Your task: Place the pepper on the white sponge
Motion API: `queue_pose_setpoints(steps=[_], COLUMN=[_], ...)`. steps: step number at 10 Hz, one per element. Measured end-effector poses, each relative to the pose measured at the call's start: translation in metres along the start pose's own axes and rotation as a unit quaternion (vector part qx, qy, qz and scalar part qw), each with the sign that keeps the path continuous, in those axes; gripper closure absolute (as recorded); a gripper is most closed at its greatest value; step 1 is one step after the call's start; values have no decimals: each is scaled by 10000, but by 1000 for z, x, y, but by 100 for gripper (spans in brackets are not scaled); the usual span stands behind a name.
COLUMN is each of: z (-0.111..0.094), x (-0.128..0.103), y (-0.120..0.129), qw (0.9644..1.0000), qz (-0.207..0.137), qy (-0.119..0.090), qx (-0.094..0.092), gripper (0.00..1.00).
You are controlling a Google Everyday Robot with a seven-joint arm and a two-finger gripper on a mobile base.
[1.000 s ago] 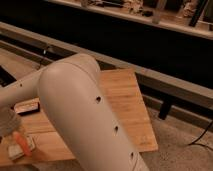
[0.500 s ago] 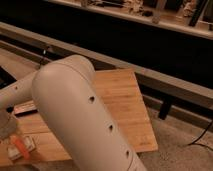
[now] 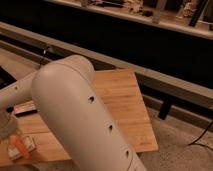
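The big off-white arm (image 3: 75, 115) fills the middle of the view, running from the near right to the left edge, and hides much of the wooden table (image 3: 125, 100). Its shell shows a row of small dark holes. No writing can be read anywhere.

At the near left, the pepper (image 3: 20, 147) is a slim orange piece lying on the white sponge (image 3: 22, 149), a small pale block on the table's near-left part. A flat dark bar (image 3: 25, 107) lies on the table farther back, partly behind the arm.

The gripper (image 3: 6, 131) sits at the left edge just above the sponge; whether its claw is spread or pressed together cannot be told.

A long ledge (image 3: 150, 75) runs behind the table, and a black cable (image 3: 202, 137) trails on the floor at right.
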Motion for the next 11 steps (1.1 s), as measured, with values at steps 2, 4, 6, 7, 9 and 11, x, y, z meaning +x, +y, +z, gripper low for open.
queue_pose_setpoints(steps=[2, 4, 6, 7, 9, 11], z=[0, 0, 1, 1, 1, 1], x=[0, 0, 0, 0, 0, 0], y=[0, 0, 0, 0, 0, 0], qw=[10000, 10000, 10000, 10000, 10000, 10000], qz=[1, 1, 1, 1, 1, 1], qy=[0, 3, 7, 8, 8, 8], qx=[1, 0, -1, -1, -1, -1], gripper=[47, 29, 20, 20, 20, 20])
